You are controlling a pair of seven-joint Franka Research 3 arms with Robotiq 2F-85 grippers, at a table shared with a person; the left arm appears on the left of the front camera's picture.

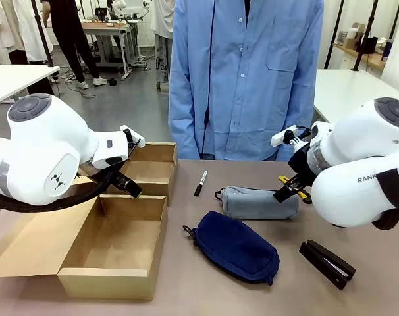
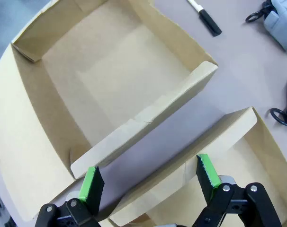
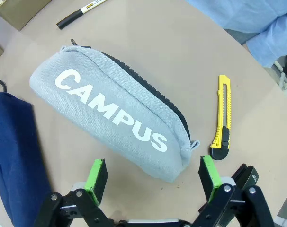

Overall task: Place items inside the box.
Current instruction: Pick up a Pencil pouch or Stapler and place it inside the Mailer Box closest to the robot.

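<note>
My right gripper (image 3: 154, 174) hovered, jaws apart, over the right end of the grey CAMPUS case (image 3: 120, 113); my left gripper (image 2: 148, 177), also spread, hovered above the box (image 2: 148, 120).

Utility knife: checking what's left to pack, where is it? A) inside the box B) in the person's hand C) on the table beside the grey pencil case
C: the utility knife lies on the table next to the grey pencil case, outside the box.
</note>
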